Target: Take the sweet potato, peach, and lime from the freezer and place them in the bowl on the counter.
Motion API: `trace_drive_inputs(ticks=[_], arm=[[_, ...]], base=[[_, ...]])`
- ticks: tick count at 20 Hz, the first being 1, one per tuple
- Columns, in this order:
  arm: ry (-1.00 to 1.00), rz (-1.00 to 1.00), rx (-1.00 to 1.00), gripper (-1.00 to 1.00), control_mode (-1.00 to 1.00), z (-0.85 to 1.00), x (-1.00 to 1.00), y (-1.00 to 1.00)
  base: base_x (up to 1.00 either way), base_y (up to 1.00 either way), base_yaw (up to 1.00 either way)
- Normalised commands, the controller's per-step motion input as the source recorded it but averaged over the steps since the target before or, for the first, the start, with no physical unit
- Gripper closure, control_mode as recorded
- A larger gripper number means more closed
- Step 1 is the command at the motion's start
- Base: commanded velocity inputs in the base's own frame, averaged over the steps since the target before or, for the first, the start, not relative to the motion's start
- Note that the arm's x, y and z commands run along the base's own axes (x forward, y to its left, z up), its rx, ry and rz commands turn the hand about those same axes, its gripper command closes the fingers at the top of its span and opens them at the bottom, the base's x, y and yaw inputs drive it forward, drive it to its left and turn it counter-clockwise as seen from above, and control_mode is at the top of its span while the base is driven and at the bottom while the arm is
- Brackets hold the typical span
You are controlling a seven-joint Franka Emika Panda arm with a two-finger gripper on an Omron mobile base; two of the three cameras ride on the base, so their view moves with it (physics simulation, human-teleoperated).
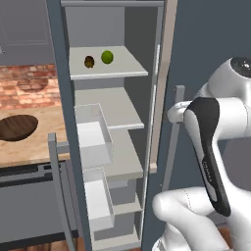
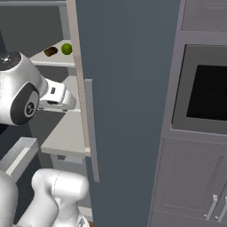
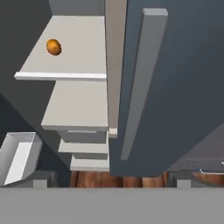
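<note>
Red brick wall (image 1: 27,81); grey built-in oven (image 2: 201,88); grey cabinets (image 2: 190,181) below.

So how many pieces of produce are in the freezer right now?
3. The sweet potato and lime sit side by side on the top shelf; the peach lies alone on a shelf in the hand view. More may be hidden.

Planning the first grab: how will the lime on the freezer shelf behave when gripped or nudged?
The lime looks round and smooth, so it would probably roll if nudged. It sits loose beside the sweet potato on a flat, rimless shelf, so it might slip off.
</note>
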Motion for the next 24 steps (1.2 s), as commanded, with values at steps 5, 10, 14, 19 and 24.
trace_drive_inputs(ticks=[5,10,14,19,24], arm=[[-0.27,0.0,0.0,-1.0,-1.0,0.48,-0.47,0.08],[-0.24,0.0,0.0,-1.0,-1.0,0.47,-0.37,0.21],[-0.13,0.0,0.0,-1.0,-1.0,0.39,-0.26,0.22],[0.01,0.0,0.0,-1.0,1.0,0.33,-0.06,0.05],[0.0,0.0,0.0,-1.0,1.0,0.0,0.0,0.0]], base=[[0.0,0.0,0.0],[0.0,0.0,0.0],[0.0,0.0,0.0],[0.0,0.06,0.0],[0.18,0.6,0.02]])
